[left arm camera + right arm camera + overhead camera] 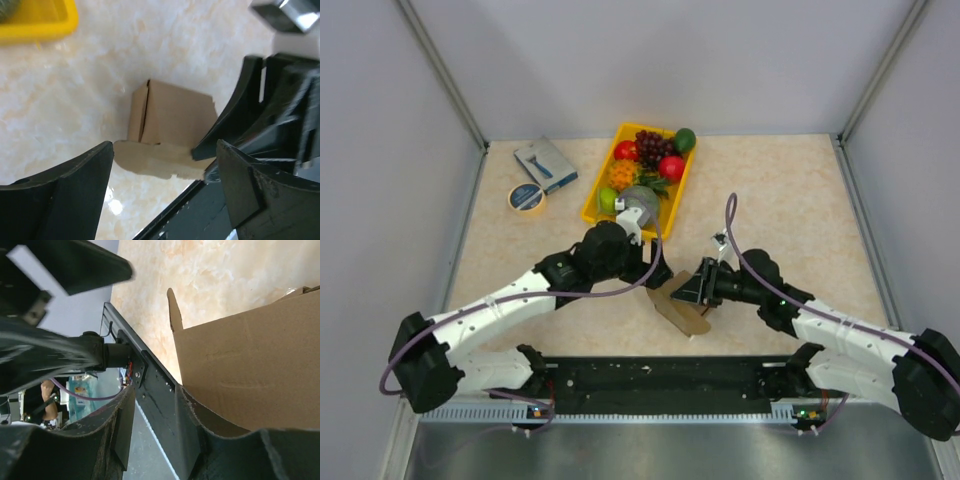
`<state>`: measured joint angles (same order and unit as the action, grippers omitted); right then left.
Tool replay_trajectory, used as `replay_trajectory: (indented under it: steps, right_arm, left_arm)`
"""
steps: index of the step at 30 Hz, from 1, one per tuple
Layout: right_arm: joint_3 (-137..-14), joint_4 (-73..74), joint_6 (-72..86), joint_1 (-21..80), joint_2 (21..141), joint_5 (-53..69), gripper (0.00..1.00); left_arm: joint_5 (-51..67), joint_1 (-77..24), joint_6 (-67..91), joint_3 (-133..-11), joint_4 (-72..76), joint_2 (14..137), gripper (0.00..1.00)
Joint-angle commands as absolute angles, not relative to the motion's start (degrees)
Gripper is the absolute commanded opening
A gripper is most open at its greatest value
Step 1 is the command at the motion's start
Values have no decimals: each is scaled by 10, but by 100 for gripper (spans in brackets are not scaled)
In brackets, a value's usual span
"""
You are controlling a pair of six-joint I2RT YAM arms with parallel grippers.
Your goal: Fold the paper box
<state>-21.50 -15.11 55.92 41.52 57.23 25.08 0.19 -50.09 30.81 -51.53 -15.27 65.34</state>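
Brown cardboard, the half-folded paper box (682,310) sits by the near edge of the table (790,200) between both arms, directly ahead of the wide-open, empty left gripper (165,150), while the half-parted right gripper (158,396) touches its other side, grip uncertain.

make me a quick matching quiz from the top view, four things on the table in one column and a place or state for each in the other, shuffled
Things
1. paper box
2. yellow tray
3. tape roll
4. blue-grey packet

Place or state
a. loaded with fruit
b. a ring lying flat, leftmost of the four
c. brown, lowest in the top view
d. flat rectangle, just left of the tray

Pairs: 1-c, 2-a, 3-b, 4-d
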Motion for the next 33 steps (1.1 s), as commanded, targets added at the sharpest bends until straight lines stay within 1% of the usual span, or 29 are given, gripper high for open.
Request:
replay_trajectory:
  steps: [1,4,5,9,10,13,14,16,17,19,20,21,22,23,24,27,30,32,33]
  right_arm:
    - [-249,-127,531,417,564,249,39]
    - [-254,-110,519,417,563,251,39]
    - [-253,-111,518,417,562,250,39]
    - [-251,-112,515,417,566,249,40]
    - [-250,-117,514,417,567,250,40]
    - [-250,-111,512,417,566,249,40]
    - [-250,-106,508,417,565,246,40]
    - [-250,-99,503,417,560,242,40]
    - [-251,-92,498,417,556,241,40]
    - [-254,-85,494,417,555,234,40]
    - [-255,-78,488,417,554,231,40]
    - [-257,-77,486,417,556,232,40]
    - [-258,-77,485,418,556,233,40]
    - [-258,-81,484,417,559,237,40]
    - [-261,-81,483,418,558,239,40]
    - [-269,-69,475,417,556,243,40]
    - [-279,-41,454,417,551,243,41]
    - [-286,-26,434,417,549,246,41]
    - [-293,-18,428,417,548,247,41]
  left_arm:
    - [153,-447,298,-478,-76,665,90]
    - [198,-425,289,-456,-40,680,91]
    - [237,-421,287,-455,-36,690,90]
    - [290,-410,273,-461,-48,736,86]
    - [303,-403,274,-456,-34,754,79]
    - [357,-385,286,-447,-5,785,68]
    - [365,-384,287,-447,-4,790,57]
    - [373,-382,293,-439,-4,792,49]
    - [374,-383,295,-433,16,788,41]
    - [377,-383,303,-418,25,779,36]
    - [380,-383,303,-416,24,776,31]
    - [384,-383,306,-414,24,768,29]
    - [389,-383,306,-409,24,762,31]
    - [388,-383,306,-406,18,754,36]
    - [382,-383,300,-405,10,735,59]
    - [333,-381,283,-402,-26,691,82]
    - [326,-367,269,-401,-29,682,88]
    - [369,-336,264,-403,-17,698,92]
    - [388,-316,260,-413,-13,731,94]
